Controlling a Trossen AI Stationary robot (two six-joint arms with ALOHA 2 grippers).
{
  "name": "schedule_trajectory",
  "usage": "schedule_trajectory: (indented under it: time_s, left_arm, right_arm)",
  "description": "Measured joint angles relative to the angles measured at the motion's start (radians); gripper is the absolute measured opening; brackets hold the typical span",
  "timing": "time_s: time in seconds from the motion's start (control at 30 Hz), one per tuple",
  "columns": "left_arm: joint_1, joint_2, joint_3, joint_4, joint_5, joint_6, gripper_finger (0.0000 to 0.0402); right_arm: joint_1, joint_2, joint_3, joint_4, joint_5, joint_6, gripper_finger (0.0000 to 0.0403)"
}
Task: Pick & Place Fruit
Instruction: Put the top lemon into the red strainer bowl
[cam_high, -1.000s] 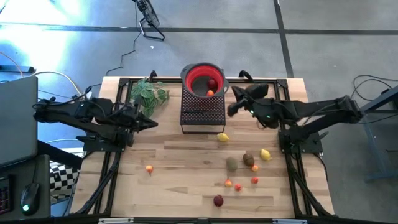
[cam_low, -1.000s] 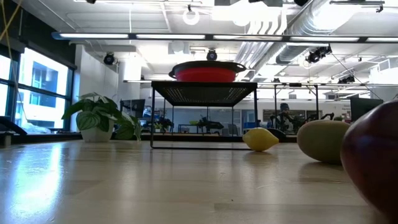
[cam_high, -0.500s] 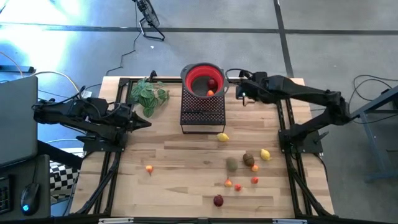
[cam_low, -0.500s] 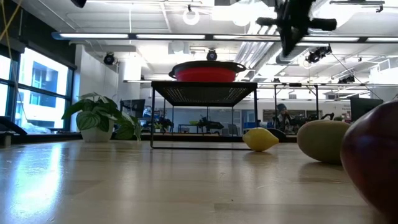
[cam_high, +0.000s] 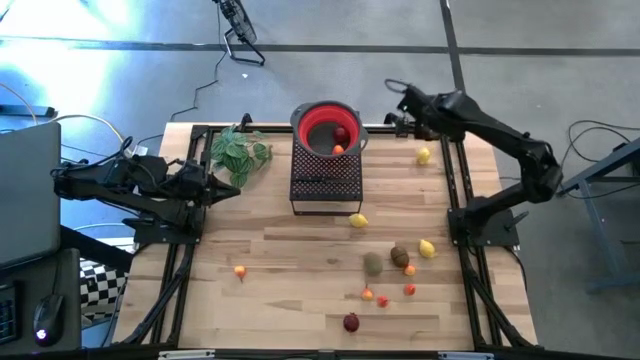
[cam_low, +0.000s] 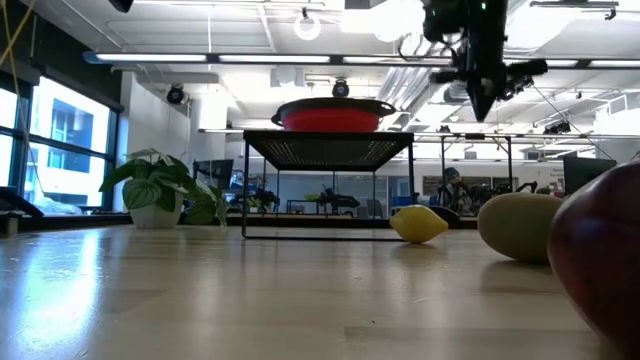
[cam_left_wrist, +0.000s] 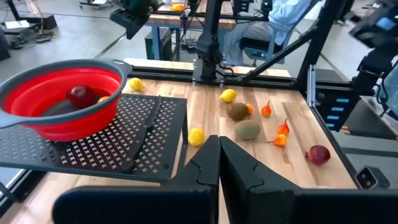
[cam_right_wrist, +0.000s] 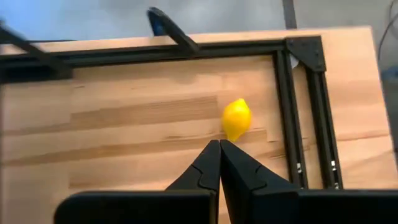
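Fruit lies loose on the wooden table (cam_high: 280, 250): lemons (cam_high: 358, 221) (cam_high: 427, 248) (cam_high: 424, 156), a brown oval (cam_high: 400, 256), an olive one (cam_high: 373, 264), small orange and red ones (cam_high: 382, 298) (cam_high: 240, 271) and a dark red ball (cam_high: 351, 322). A red bowl (cam_high: 325, 128) on a black mesh stand (cam_high: 325, 178) holds a dark red ball (cam_high: 341, 135) and an orange piece (cam_high: 338, 150). My right gripper (cam_high: 404, 122) hangs shut and tipped down above the far right corner, with the far lemon (cam_right_wrist: 236, 118) just beyond its tips (cam_right_wrist: 219, 143). My left gripper (cam_high: 232, 190) is shut, left of the stand.
A green leafy sprig (cam_high: 240, 150) stands at the stand's far left. A black bar crosses the mesh. Black frame rails (cam_high: 455, 190) run along both table sides. The near left of the table holds only one small orange fruit.
My right gripper has swung from beside the stand toward the far right corner and tipped from level to pointing steeply down, staying shut. The far lemon, covered by the arm before, now shows. My left gripper has drawn back slightly toward the left edge.
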Motion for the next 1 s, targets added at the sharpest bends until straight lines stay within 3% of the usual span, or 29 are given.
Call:
schedule_trajectory:
  time_s: [0.2, 0.33, 0.63, 0.83, 1.0]
  left_arm:
    - [0.0, 0.0, 0.0, 0.0, 0.0, 0.0, 0.0]
    - [0.0, 0.0, 0.0, 0.0, 0.0, -0.023, 0.0]
    - [0.0, 0.0, 0.0, -0.002, 0.0, -0.045, 0.0]
    - [0.0, 0.0, 0.0, -0.004, 0.0, -0.045, 0.0]
    - [0.0, 0.0, 0.0, -0.011, 0.0, -0.046, 0.0]
  right_arm:
    - [-0.142, 0.0, -0.129, 0.231, -0.205, -0.124, 0.0003]
    - [-0.178, 0.0, -0.188, 0.31, -0.209, -0.139, 0.0003]
    - [-0.235, 0.048, -0.197, 0.271, -0.159, -0.121, 0.0007]
    - [-0.274, 0.102, -0.197, 0.353, -0.257, -0.145, 0.0011]
    - [-0.295, 0.159, -0.197, 0.357, -0.255, -0.145, 0.0011]
